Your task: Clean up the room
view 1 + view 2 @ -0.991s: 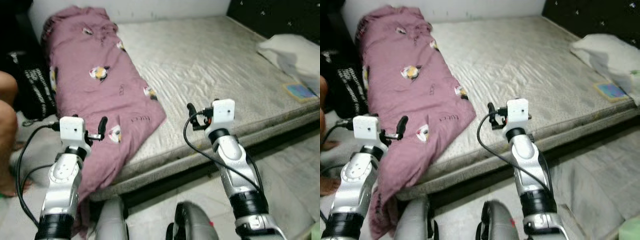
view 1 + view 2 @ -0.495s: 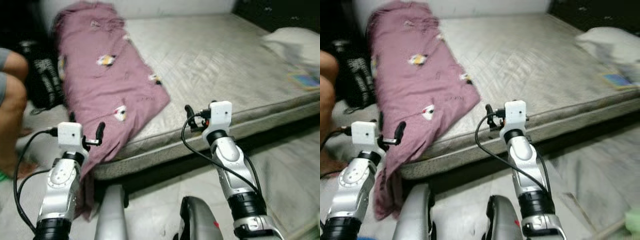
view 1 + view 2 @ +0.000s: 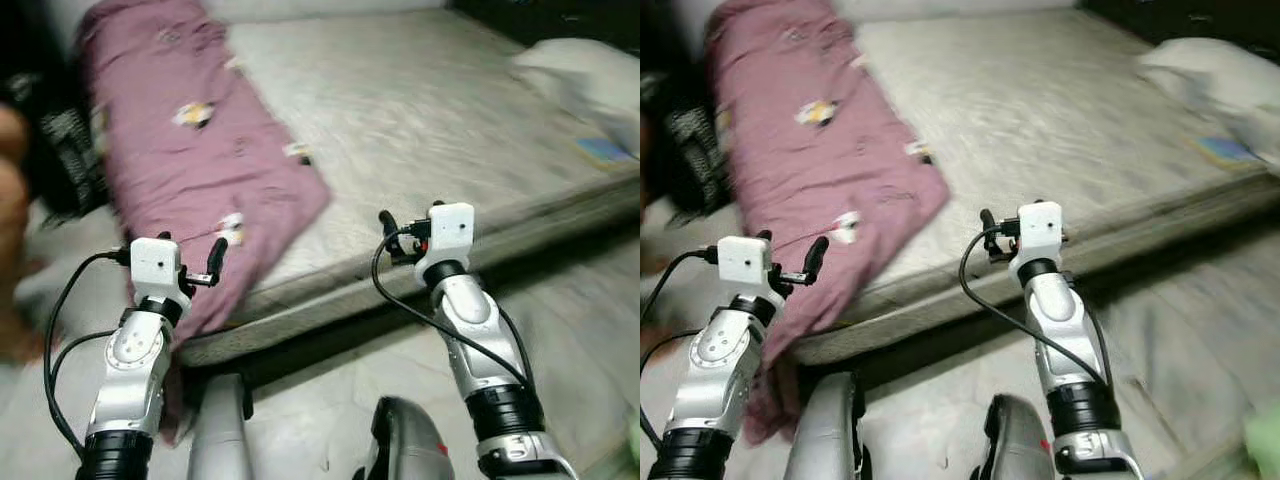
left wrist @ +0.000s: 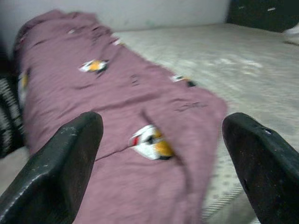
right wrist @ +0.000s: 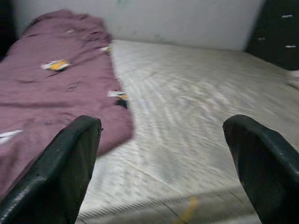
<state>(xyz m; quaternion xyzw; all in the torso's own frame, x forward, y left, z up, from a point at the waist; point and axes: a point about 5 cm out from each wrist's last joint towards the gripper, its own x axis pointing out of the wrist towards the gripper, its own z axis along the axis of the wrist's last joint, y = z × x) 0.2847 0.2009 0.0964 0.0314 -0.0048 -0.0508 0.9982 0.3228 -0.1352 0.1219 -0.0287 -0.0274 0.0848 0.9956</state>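
A mauve blanket with small cartoon prints lies crumpled along the left side of a bare grey mattress, and its near end hangs over the front edge toward the floor. My left gripper is open and empty, held in the air just short of the hanging blanket. In front of the mattress's front edge, near the middle, my right gripper is also open and empty, with its fingers spread wide. The views are blurred.
A white pillow and a small blue item lie on the mattress at the far right. A black patterned bag and a person's leg are at the left. Pale floor lies in front of the bed.
The whole picture has shifted and blurred, so the camera has moved. The person's leg now sits nearer the left edge. Both grippers stay open and empty in front of the bed.
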